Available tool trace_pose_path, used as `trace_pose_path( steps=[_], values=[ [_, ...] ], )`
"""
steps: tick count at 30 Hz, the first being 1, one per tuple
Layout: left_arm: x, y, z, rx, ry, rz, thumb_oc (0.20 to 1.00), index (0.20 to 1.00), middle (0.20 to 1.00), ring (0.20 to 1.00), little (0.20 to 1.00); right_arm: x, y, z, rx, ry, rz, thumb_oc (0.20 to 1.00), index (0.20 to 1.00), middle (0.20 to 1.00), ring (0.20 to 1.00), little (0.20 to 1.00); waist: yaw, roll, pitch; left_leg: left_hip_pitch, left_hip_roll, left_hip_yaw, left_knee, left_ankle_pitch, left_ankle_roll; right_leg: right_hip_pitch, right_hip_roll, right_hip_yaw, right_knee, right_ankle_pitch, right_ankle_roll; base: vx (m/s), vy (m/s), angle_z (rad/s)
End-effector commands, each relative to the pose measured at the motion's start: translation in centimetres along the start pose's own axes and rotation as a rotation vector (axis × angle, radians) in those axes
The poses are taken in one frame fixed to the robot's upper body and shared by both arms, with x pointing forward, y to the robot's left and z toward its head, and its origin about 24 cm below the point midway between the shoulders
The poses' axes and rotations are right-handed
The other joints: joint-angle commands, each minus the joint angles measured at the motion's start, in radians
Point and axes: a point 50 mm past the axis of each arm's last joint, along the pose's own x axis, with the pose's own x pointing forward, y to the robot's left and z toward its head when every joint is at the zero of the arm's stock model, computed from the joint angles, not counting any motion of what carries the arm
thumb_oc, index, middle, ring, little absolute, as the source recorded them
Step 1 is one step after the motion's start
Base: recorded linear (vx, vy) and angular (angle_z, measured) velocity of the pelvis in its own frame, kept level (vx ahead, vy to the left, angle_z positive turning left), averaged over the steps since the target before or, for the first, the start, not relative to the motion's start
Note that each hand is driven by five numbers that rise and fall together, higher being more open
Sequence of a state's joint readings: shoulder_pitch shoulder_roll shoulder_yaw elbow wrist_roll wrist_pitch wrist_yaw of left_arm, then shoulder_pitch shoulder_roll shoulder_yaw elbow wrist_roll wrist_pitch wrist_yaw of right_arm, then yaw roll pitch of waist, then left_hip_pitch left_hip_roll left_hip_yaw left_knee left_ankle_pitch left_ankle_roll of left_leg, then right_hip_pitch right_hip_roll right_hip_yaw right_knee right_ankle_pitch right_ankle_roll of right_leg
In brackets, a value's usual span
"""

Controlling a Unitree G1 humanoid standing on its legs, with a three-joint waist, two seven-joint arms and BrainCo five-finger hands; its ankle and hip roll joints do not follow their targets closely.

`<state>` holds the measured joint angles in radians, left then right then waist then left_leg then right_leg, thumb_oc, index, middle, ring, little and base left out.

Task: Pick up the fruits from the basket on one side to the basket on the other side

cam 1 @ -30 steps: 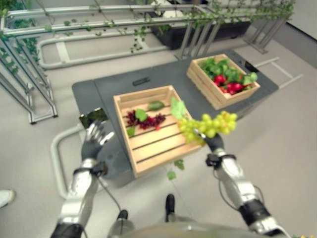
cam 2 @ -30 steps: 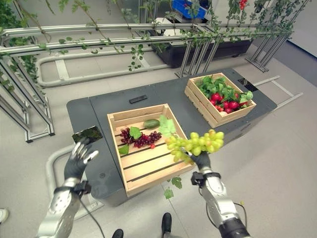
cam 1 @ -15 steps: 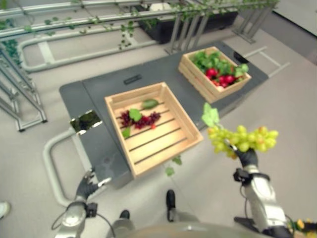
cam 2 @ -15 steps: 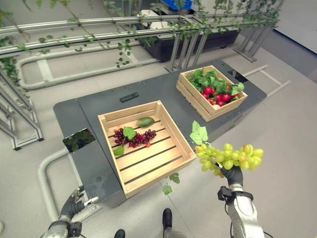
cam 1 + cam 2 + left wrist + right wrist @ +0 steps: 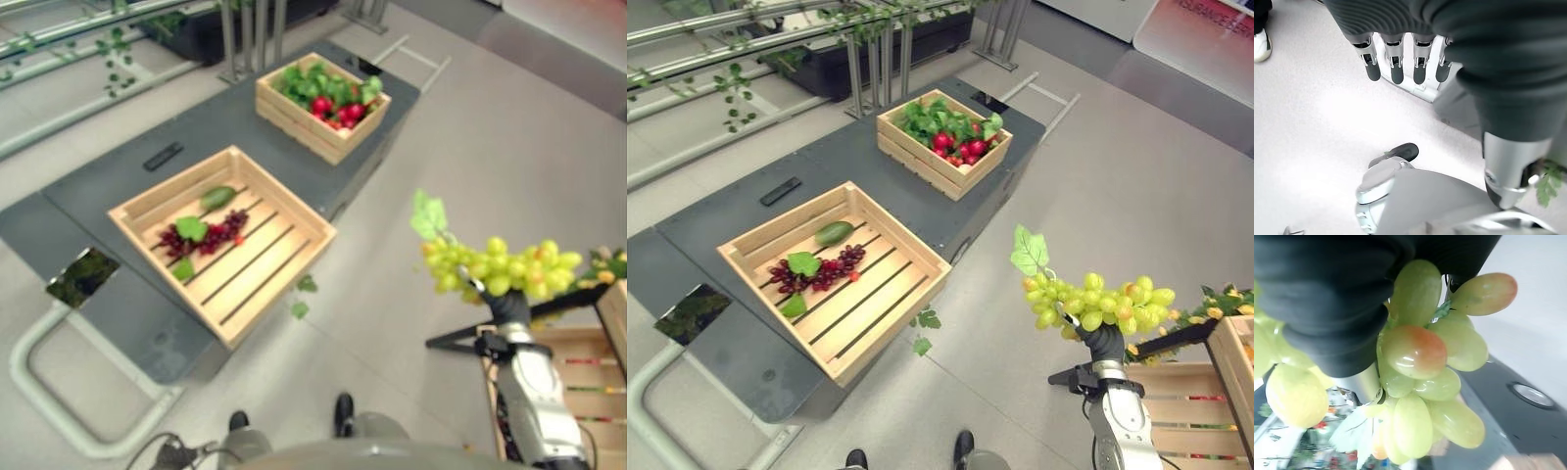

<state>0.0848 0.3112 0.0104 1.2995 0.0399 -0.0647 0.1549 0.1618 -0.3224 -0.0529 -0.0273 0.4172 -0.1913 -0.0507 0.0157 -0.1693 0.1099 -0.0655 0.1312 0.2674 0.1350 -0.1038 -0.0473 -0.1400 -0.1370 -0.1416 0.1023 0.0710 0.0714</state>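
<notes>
A bunch of green grapes [image 5: 1097, 304] with one leaf hangs in the air over the floor, right of the grey table [image 5: 745, 352]. My right hand [image 5: 1105, 345] is shut on its stem from below, and the grapes [image 5: 1420, 357] show close up in the right wrist view. The near wooden crate [image 5: 933, 260] on the table holds purple grapes [image 5: 823, 271] and a green fruit [image 5: 834, 233]. A far crate [image 5: 921, 162] holds red fruits [image 5: 965, 147] among leaves. My left hand [image 5: 1396, 68] hangs low over the floor, fingers straight, holding nothing.
A third wooden crate [image 5: 1176, 392] stands at the right, just beside my right hand, with a leafy sprig of small yellow flowers [image 5: 1215, 304] over its rim. Metal rails with vines run behind the table. A person's white shoe [image 5: 1261, 44] is on the floor.
The camera has swung right. My right hand has carried the green grapes away from the near crate toward the crate on the right. My left hand has dropped low beside me.
</notes>
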Motion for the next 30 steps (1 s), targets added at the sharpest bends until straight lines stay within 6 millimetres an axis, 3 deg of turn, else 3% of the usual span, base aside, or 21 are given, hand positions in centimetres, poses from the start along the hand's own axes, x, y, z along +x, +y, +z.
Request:
trace_pose_path(
  steps=[1,2,4,5,9,12,13,15,18,20,21,23,27,30],
  values=[
    [0.2,-0.5,0.9,0.000,-0.003,-0.033,1.000,1.000,1.000,1.000,1.000,1.1,-1.4,4.7,-0.080,-0.213,-0.012,0.200,0.200,0.200,0.200,0.200,-0.013,0.046,-0.033,-0.053,-0.100,-0.033,-0.188,0.103,0.055,0.069,0.005,0.010,-0.003,-0.087,0.101,-0.08,-0.025,-1.51],
    [0.2,-0.6,1.3,0.006,-0.025,-0.032,1.000,1.000,1.000,1.000,1.000,1.2,-1.1,4.9,-0.076,-0.222,-0.007,0.200,0.200,0.200,0.200,0.200,0.003,0.046,-0.036,-0.051,-0.093,0.003,-0.185,0.101,0.054,0.084,-0.012,-0.059,-0.013,-0.093,0.101,-0.06,-0.025,-1.38],
    [0.2,-0.6,1.7,-0.010,-0.043,-0.025,1.000,1.000,1.000,1.000,1.000,1.4,-0.9,5.1,-0.079,-0.230,0.003,0.200,0.200,0.200,0.200,0.200,0.005,0.050,-0.038,-0.054,-0.088,0.033,-0.187,0.104,0.049,0.093,-0.020,-0.091,-0.046,-0.095,0.104,-0.08,-0.097,-1.23],
    [0.1,-0.6,3.8,-0.025,-0.152,-0.019,1.000,1.000,1.000,1.000,1.000,1.8,-0.5,5.4,-0.090,-0.245,0.024,0.200,0.200,0.200,0.200,0.200,0.013,0.062,-0.029,-0.053,-0.065,0.074,-0.182,0.120,0.037,0.088,-0.015,-0.110,-0.086,-0.081,0.094,-0.08,-0.170,-0.70],
    [-0.4,-1.9,6.2,-0.085,-0.275,-0.069,1.000,1.000,1.000,1.000,1.000,1.8,-1.3,5.8,-0.123,-0.248,0.025,0.200,0.200,0.200,0.200,0.200,-0.005,0.107,-0.024,-0.044,-0.053,0.083,-0.178,0.129,0.025,0.101,0.004,-0.077,-0.112,-0.104,0.079,-0.02,-0.141,-0.72],
    [-0.6,-3.3,5.9,-0.069,-0.250,-0.106,1.000,1.000,1.000,1.000,1.000,1.9,-1.3,6.1,-0.146,-0.249,0.049,0.200,0.200,0.200,0.200,0.200,-0.026,0.146,-0.018,-0.039,-0.027,0.091,-0.173,0.151,0.003,0.115,0.037,-0.037,-0.147,-0.115,0.059,-0.01,-0.142,-0.24],
    [-0.9,-4.4,6.7,-0.043,-0.280,-0.141,1.000,1.000,1.000,1.000,1.000,2.0,-1.3,6.7,-0.178,-0.265,0.063,0.200,0.200,0.200,0.200,0.200,-0.040,0.170,-0.008,-0.040,-0.021,0.087,-0.172,0.164,-0.009,0.122,0.058,-0.015,-0.164,-0.118,0.048,-0.01,-0.127,-0.42],
    [-1.1,-5.0,7.3,-0.037,-0.311,-0.159,1.000,1.000,1.000,1.000,1.000,2.0,-1.4,6.9,-0.185,-0.272,0.064,0.200,0.200,0.200,0.200,0.200,-0.045,0.180,-0.003,-0.043,-0.024,0.075,-0.171,0.167,-0.013,0.126,0.066,-0.007,-0.173,-0.118,0.044,-0.03,-0.123,-0.30],
    [-1.9,-5.8,9.5,-0.076,-0.407,-0.192,1.000,1.000,1.000,1.000,1.000,2.0,-1.8,7.6,-0.208,-0.293,0.065,0.200,0.200,0.200,0.200,0.200,-0.056,0.194,0.015,-0.068,-0.039,0.005,-0.130,0.153,-0.025,0.117,0.093,0.013,-0.179,-0.122,0.027,-0.04,-0.183,-0.14],
    [-2.4,-5.8,10.6,-0.106,-0.474,-0.201,1.000,1.000,1.000,1.000,1.000,2.2,-1.8,7.8,-0.216,-0.303,0.073,0.200,0.200,0.200,0.200,0.200,-0.037,0.176,0.040,-0.096,-0.083,-0.139,-0.044,0.107,-0.027,0.116,0.105,0.046,-0.177,-0.120,0.013,0.01,-0.240,0.04],
    [-2.6,-5.8,11.2,-0.124,-0.497,-0.210,1.000,1.000,1.000,1.000,1.000,2.6,-1.6,7.9,-0.212,-0.308,0.074,0.200,0.200,0.200,0.200,0.200,-0.015,0.161,0.050,-0.114,-0.127,-0.256,-0.012,0.087,-0.027,0.109,0.116,0.074,-0.172,-0.117,0.005,0.05,-0.268,-0.06],
    [-2.9,-6.0,11.7,-0.090,-0.534,-0.221,1.000,1.000,1.000,1.000,1.000,2.7,-1.5,7.7,-0.211,-0.308,0.074,0.200,0.200,0.200,0.200,0.200,0.002,0.147,0.051,-0.133,-0.189,-0.390,-0.006,0.072,-0.009,0.110,0.145,0.134,-0.168,-0.121,-0.004,0.06,-0.252,-0.73],
    [-3.1,-6.1,12.1,-0.023,-0.560,-0.231,1.000,1.000,1.000,1.000,1.000,2.9,-1.2,7.5,-0.195,-0.307,0.085,0.200,0.200,0.200,0.200,0.200,0.003,0.137,0.039,-0.156,-0.268,-0.484,0.003,0.071,0.022,0.107,0.181,0.216,-0.171,-0.108,-0.009,0.06,-0.088,-0.91],
    [-3.0,-6.0,12.2,0.005,-0.562,-0.229,1.000,1.000,1.000,1.000,1.000,2.9,-1.0,7.3,-0.183,-0.297,0.093,0.200,0.200,0.200,0.200,0.200,0.007,0.134,0.034,-0.171,-0.294,-0.520,-0.004,0.088,0.025,0.107,0.191,0.246,-0.176,-0.108,-0.011,0.05,0.017,-0.94]
  ],
)
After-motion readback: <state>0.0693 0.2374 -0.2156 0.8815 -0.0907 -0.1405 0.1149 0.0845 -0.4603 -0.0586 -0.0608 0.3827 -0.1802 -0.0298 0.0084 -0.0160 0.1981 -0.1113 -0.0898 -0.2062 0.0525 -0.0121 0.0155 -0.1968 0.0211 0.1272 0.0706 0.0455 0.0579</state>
